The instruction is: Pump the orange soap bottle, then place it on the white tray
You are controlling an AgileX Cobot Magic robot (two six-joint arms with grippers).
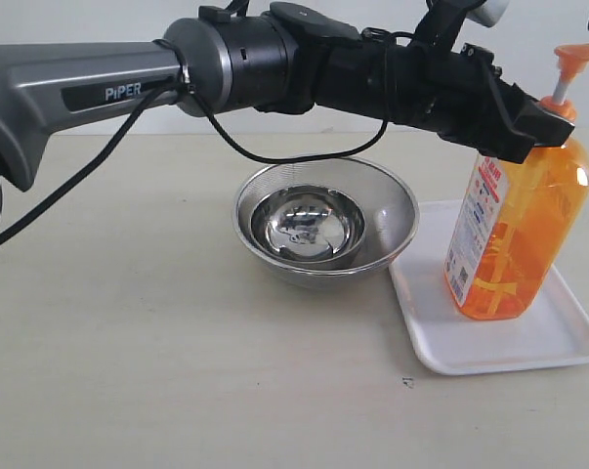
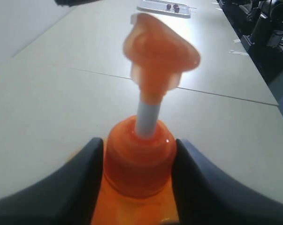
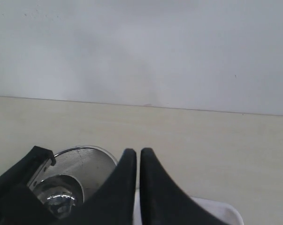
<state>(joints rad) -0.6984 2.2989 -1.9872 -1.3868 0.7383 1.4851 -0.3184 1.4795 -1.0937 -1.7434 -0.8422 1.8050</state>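
The orange soap bottle point(image 1: 519, 225) stands with its base on the white tray point(image 1: 450, 342) at the right of the table. My left gripper point(image 1: 550, 119) reaches across from the left and is shut on the bottle's orange collar, just under the white stem. In the left wrist view the two dark fingers point(image 2: 87, 173) press either side of the collar point(image 2: 139, 161), and the pump head point(image 2: 157, 51) stands up above them. My right gripper point(image 3: 139, 151) hangs above the table with its jaws together and nothing between them. The tray's corner point(image 3: 216, 208) shows below it.
A round steel mesh bowl point(image 1: 323, 230) with a smaller shiny bowl inside stands just left of the tray, almost touching its rim. It also shows in the right wrist view as the steel bowl point(image 3: 80, 161). The left arm's long body point(image 1: 274, 63) spans the scene above the bowl.
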